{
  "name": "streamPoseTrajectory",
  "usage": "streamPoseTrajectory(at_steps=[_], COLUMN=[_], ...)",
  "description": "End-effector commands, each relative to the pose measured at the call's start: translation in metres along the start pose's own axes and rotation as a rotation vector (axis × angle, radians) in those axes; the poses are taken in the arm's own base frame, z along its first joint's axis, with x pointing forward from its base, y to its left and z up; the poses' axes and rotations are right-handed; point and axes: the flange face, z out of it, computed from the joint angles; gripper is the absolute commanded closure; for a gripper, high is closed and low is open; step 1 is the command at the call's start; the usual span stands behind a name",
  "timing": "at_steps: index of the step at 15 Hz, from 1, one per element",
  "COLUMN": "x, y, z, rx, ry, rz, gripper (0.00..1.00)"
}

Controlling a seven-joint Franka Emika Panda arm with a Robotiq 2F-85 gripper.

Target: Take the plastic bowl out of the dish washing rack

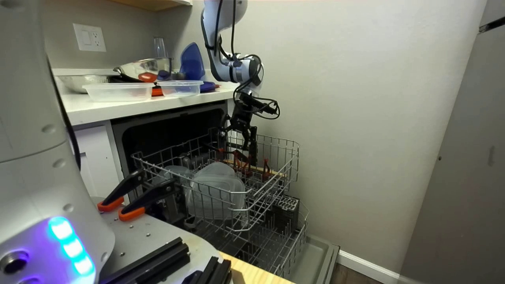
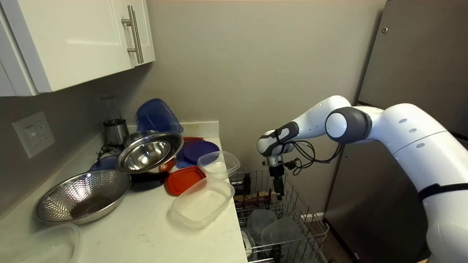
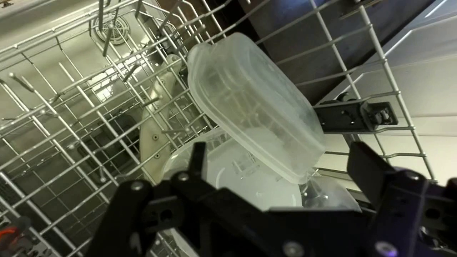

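Pincer (image 3: 281, 162) spread wide, cloudy rounded plastic bowl (image 3: 250, 96) tilted in gridded wire rack (image 3: 385, 60)

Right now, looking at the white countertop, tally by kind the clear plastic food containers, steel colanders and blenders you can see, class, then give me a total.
Clear plastic food containers: 3
Perforated steel colander: 1
Personal blender: 1
Total: 5

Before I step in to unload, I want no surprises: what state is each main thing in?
Hand: open, holding nothing.
Dish washing rack: pulled out.
Plastic bowl: tilted, in the rack.
Dishwasher door: lowered open.
Wall cabinet: shut.
Countertop containers: lidless.
Steel bowl: tilted.
Red lid: lying flat.
Arm base lights: lit blue.
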Motion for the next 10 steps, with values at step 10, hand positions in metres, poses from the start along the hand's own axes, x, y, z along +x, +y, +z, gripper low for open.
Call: streamPoseTrajectory(at_steps=[10], x=[0.042], y=[0.046], z=[0.035], rx=[0.035], ry=[-0.084], rz=[-0.298], gripper=[0.0])
